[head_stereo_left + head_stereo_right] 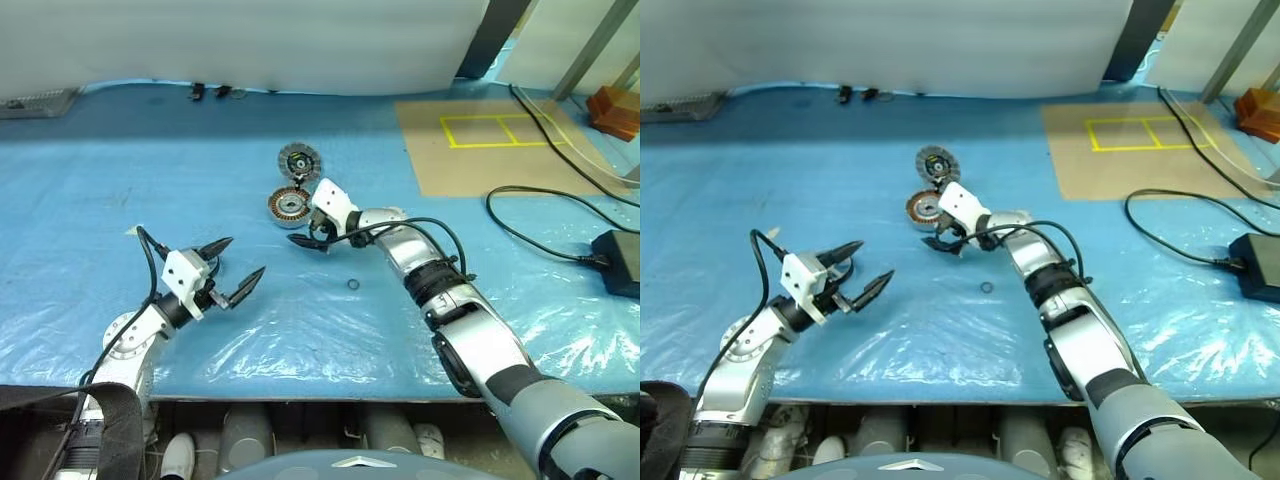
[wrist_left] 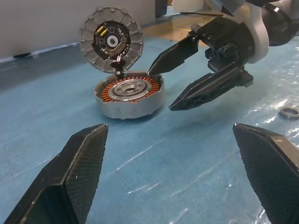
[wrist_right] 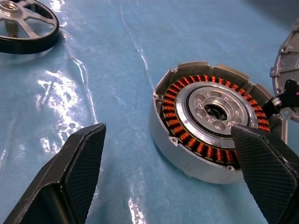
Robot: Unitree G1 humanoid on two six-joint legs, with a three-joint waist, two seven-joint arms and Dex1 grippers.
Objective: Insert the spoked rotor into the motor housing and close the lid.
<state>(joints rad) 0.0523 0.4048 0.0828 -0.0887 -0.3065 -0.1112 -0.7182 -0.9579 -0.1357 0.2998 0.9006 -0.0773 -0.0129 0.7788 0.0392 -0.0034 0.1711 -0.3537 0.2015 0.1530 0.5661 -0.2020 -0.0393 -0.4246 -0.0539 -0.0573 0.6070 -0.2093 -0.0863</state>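
The motor housing (image 1: 289,204) is a round silver cup with copper windings, resting on the blue table cover. Its ribbed lid (image 1: 298,160) stands open on a hinge behind it. My right gripper (image 1: 306,240) hovers open just in front of the housing (image 3: 187,158), its jaws wide and empty. The spoked rotor (image 3: 28,18), with silver spokes and a black rim, lies flat on the cover beyond the housing in the right wrist view. My left gripper (image 1: 247,255) is open and empty, well to the left of the housing and pointing toward it (image 2: 130,95).
A small metal ring (image 1: 353,284) lies on the cover close to my right forearm. A cardboard sheet (image 1: 480,145) with yellow tape sits at the back right. Black cables and a power brick (image 1: 618,262) are at the far right.
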